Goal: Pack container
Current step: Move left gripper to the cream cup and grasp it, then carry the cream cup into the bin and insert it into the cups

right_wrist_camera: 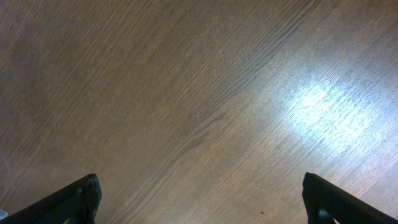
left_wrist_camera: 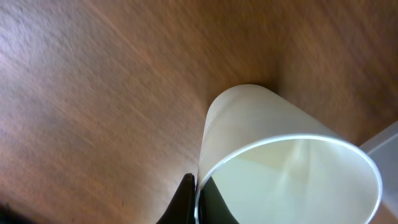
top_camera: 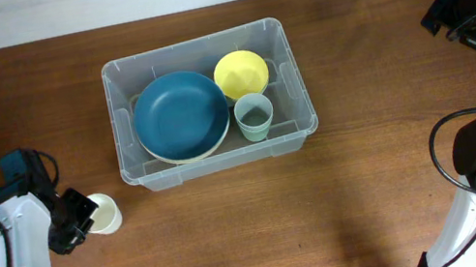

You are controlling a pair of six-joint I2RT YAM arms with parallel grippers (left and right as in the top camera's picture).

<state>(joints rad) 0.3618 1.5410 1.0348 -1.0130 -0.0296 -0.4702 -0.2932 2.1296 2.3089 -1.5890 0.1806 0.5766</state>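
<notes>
- Left gripper (left_wrist_camera: 198, 199): clenched on the rim of a cream-coloured round plastic cup (left_wrist_camera: 261, 134), with one finger (left_wrist_camera: 184, 200) outside the wall and the other inside.
- I cannot tell whether the cup's base touches the brown wooden table (left_wrist_camera: 93, 93).
- Right gripper (right_wrist_camera: 199, 180): released. Its two dark fingers (right_wrist_camera: 74, 199) are spread wide at the bottom corners of my wrist view, with bare wood grain and a patch of glare beneath.
- Large rectangular clear plastic container (top_camera: 133, 177): overhead, it sits upright mid-table, just past centre toward 12 o'clock. The held cup is near it at its 8 o'clock, apart from its wall.
- Contents of the container:
  - A dark blue round plate (top_camera: 181, 114) is on the 9 o'clock side, stacked on a cream plate (top_camera: 191, 156) whose edge shows below it.
  - A yellow round bowl (top_camera: 241, 74) is at 1 o'clock.
  - A pale green cup (top_camera: 254, 117) stands upright at 4 o'clock, just beside both the bowl and the blue plate.
</notes>
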